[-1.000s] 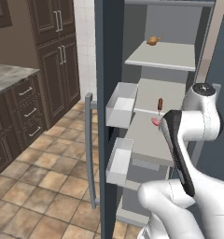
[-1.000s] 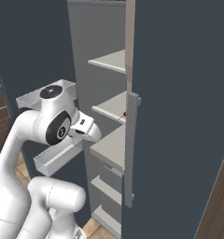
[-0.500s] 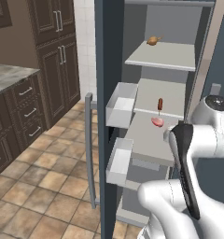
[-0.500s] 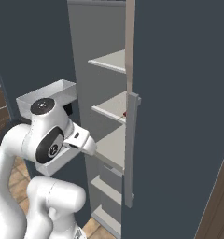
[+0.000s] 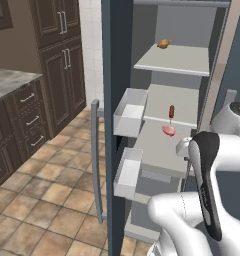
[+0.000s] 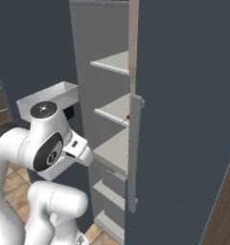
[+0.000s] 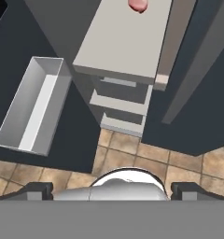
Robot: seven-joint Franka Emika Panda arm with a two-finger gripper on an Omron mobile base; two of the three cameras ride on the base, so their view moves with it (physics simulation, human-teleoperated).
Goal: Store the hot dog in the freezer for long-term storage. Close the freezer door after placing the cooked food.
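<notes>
Pulled back from the shelves since a second ago, the arm now sits low and clear of the freezer. From the left, the hot dog stands on the middle shelf, just behind a pink lump of meat; the freezer door hangs open. From the right, that door's bin shows. Looking down the hand, the gripper is spread wide, empty.

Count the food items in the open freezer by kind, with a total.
Hot dog: 1
Pink lump of meat: 1
Tan roundish food: 1
Total: 3
</notes>
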